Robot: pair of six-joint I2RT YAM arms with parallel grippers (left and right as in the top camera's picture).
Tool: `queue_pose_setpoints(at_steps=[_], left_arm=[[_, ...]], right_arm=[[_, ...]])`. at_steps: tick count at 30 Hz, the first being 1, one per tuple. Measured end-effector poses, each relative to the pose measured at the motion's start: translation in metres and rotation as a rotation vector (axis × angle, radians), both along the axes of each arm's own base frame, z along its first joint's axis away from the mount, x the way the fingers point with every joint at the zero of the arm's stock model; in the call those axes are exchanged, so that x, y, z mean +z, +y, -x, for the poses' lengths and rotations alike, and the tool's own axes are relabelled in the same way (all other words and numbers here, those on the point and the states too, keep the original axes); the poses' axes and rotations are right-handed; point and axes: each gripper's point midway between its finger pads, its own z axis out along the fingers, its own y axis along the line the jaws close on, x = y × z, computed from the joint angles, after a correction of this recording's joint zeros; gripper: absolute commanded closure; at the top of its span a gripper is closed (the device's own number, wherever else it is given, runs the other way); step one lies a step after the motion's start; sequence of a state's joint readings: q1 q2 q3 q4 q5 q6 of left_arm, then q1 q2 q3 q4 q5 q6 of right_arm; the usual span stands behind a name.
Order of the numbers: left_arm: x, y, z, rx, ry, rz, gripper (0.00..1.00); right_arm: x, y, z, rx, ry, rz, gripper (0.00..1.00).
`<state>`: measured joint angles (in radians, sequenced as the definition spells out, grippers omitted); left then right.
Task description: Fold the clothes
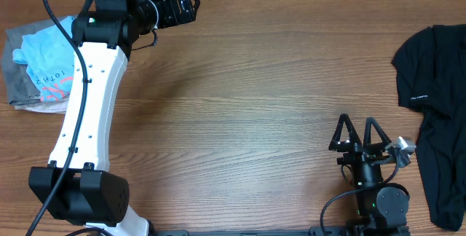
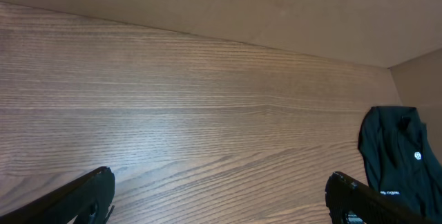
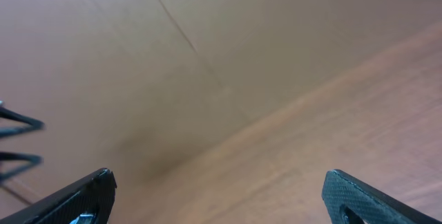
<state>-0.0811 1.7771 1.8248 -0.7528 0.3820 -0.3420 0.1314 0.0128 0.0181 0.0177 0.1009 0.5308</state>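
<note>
The table (image 1: 255,105) is smooth, matt wood-grain board, the light blue T-shirt (image 1: 47,57) at its left edge soft, crumpled cloth, the black garment (image 1: 440,83) at its right edge matt cloth, and the left arm's shell (image 1: 91,97) smooth, slightly glossy white plastic.

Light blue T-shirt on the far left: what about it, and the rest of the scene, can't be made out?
- Light blue T-shirt: overhead only, bunched; right edge hidden by the left arm, print too small to read.
- Black garment: cut off by the right edge overhead, by the bottom edge in the left wrist view.
- Right wrist view: no clothing in frame.
</note>
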Motion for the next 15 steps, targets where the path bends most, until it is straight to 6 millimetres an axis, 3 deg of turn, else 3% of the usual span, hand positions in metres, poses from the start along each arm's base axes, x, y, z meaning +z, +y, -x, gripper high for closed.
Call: queue_pose_setpoints(at_steps=[9,15], left_arm=[[0.0,0.0,0.0,0.0,0.0,0.0,0.0],[0.0,0.0,0.0,0.0,0.0,0.0,0.0]], right_arm=[[-0.026,0.016,0.001,0.086,0.075,0.32,0.0],[-0.027,0.02,0.002,0.105,0.057,0.456,0.0]])
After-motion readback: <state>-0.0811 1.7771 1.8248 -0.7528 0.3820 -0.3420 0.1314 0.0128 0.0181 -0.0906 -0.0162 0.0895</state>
